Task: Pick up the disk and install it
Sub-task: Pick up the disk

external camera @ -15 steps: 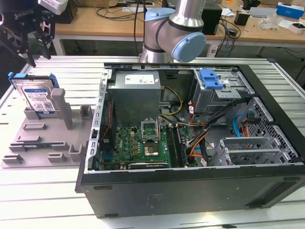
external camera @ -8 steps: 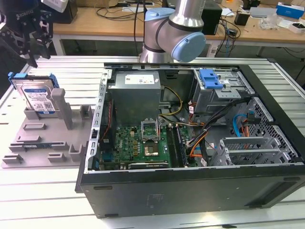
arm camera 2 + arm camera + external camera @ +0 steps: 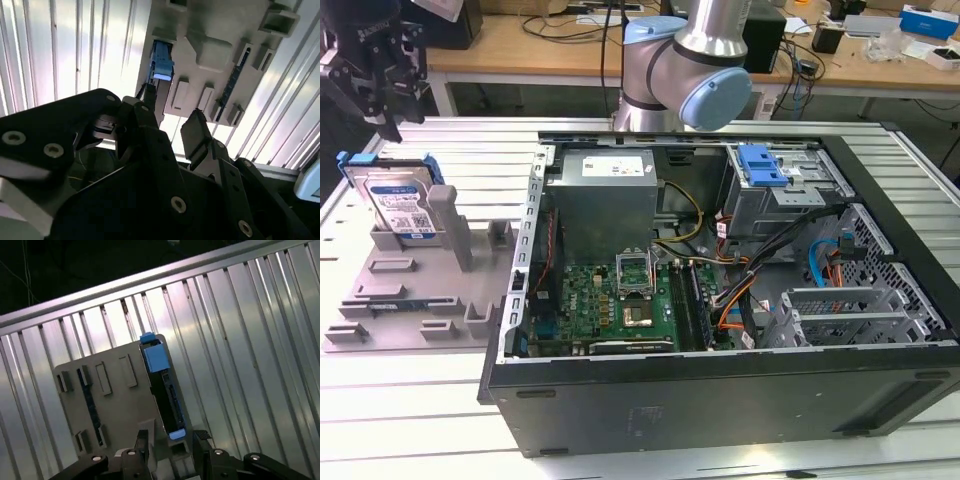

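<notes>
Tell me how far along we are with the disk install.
Nothing is finished yet. The disk stands on edge in the gray holder, outside the computer case. In hand: the gripper hovers open just above the disk, holding nothing. Left: the whole pick-up and the install in the case.

We see the disk (image 3: 395,200) as a flat silver drive with a white-and-blue label, framed by a bright blue carrier. It stands on edge, upright or nearly so, in a slot at the end of the gray holder (image 3: 410,290) on the exterior view's left, apart from the open case (image 3: 720,405). In both wrist views we meet it edge-on (image 3: 162,385) (image 3: 161,65): a narrow dark strip capped in blue at each end, seated along the holder's outer side.
</notes>
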`<action>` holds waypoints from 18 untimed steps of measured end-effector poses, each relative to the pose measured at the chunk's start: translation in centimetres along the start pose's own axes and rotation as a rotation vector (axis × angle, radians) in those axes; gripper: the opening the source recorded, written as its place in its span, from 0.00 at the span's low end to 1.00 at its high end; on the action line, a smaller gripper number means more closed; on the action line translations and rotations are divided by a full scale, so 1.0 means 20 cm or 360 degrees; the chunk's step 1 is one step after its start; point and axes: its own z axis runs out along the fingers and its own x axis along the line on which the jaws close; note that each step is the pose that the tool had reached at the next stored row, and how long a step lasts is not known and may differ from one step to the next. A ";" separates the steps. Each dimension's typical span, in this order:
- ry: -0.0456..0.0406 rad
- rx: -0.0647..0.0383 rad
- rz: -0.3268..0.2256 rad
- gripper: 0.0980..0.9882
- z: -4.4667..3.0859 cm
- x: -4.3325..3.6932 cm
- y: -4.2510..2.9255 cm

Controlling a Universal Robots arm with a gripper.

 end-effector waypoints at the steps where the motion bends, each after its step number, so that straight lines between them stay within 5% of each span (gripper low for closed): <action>1: 0.0003 0.0002 -0.0053 0.43 0.001 0.000 0.000; 9: 0.0010 0.0016 -0.0253 0.43 0.005 0.000 0.000; 18: 0.0011 0.0021 -0.0256 0.43 0.005 -0.004 0.001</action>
